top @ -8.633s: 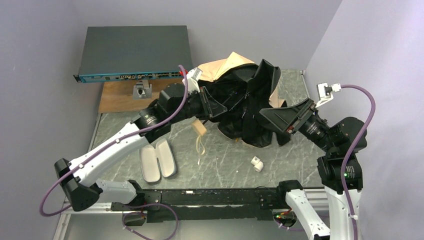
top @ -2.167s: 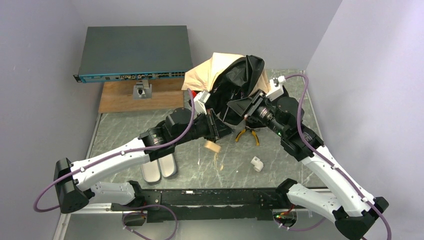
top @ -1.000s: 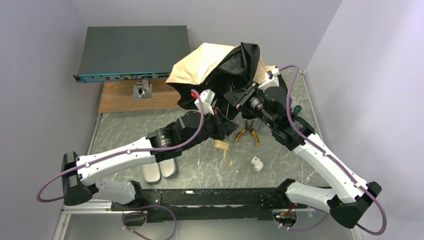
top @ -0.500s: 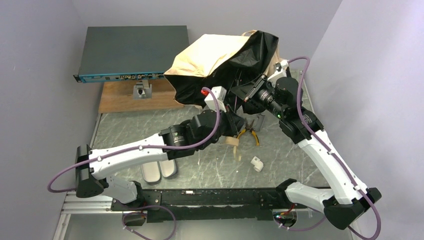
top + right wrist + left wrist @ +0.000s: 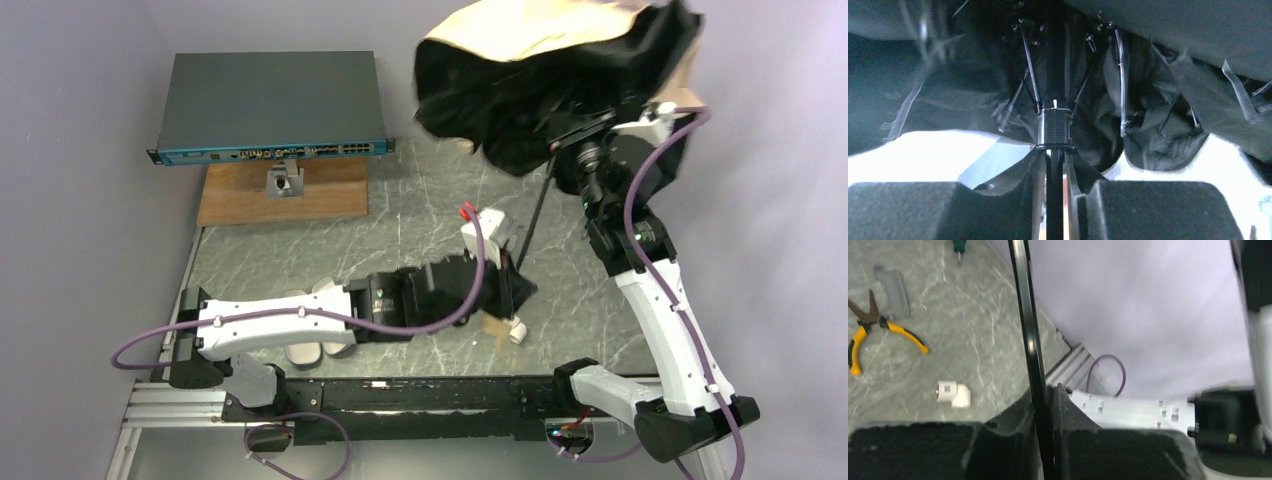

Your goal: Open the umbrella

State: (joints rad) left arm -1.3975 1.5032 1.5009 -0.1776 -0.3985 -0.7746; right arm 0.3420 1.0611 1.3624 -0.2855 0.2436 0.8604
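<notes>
The umbrella hangs high at the back right, its cream fabric on top and its black underside slack and crumpled. Its black shaft slants down toward the table. My left gripper is shut on the shaft's lower end, just above the tan handle. In the left wrist view the shaft is pinched in my left gripper. My right gripper is raised under the canopy. Its fingers close round the shaft right below the runner, with the ribs folded.
A network switch and a wooden board sit at the back left. Two lavender-grey case shells lie partly under my left arm. A white fitting, yellow-handled pliers and a grey piece lie on the table. The right wall is near.
The right arm has moved toward the back, and the canopy has shifted back and to the right. The left gripper has pulled the shaft's lower end toward the near edge, so more shaft shows.
</notes>
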